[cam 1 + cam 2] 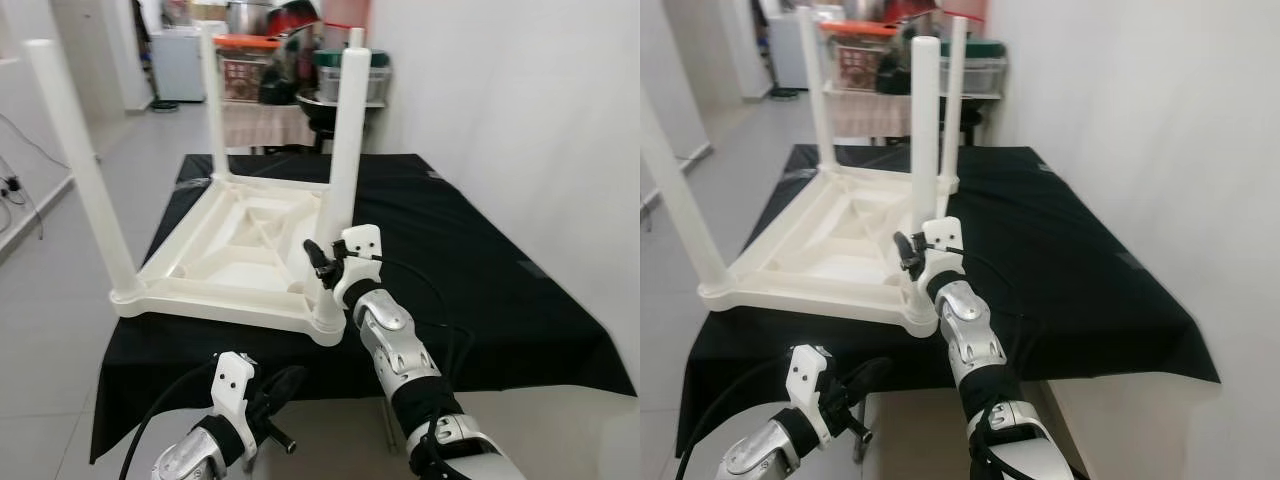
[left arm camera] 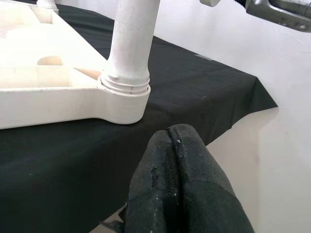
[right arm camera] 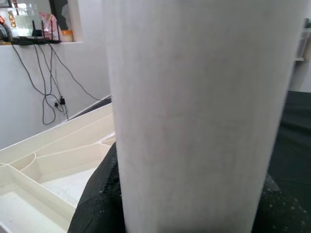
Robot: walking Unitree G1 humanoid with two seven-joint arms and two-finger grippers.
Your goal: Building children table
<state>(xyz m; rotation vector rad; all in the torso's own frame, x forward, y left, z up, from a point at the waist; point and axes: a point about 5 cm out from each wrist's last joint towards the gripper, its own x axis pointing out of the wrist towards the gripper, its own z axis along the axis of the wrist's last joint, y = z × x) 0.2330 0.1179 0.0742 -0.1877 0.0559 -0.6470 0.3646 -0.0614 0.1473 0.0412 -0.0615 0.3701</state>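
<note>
The white moulded-plastic children's table (image 1: pixel 240 250) lies upside down on the black cloth-covered work table (image 1: pixel 480 290), its ribbed underside facing up and its top face flat on the cloth; four round white legs show in the head views, all standing straight up, long axes vertical, free ends toward the ceiling. The right gripper (image 1: pixel 325 268) holds the near-right white leg (image 1: pixel 345 150) low down, just above its corner socket (image 1: pixel 327 325); in the right wrist view the black fingers (image 3: pixel 95 204) sit on either side of the pale shaft, so I judge it pinching the leg. The left gripper (image 2: pixel 177 189) hovers off the near edge of the cloth, at about seven o'clock from that socket, its two pads pressed together on nothing. The step in hand looks like seating or tightening this leg. To do it well, keep the shaft dead upright and push or twist along its own axis only; any sideways lean would bind the collar, which the left wrist view shows close to home on the socket rim, though whether it is fully home I cannot tell. Because the socket corner lies near the cloth's front edge, downward force is safer than a pull toward the robot, which could slide the whole upturned frame. The left gripper could steady the frame rail at nine o'clock from the socket.
</note>
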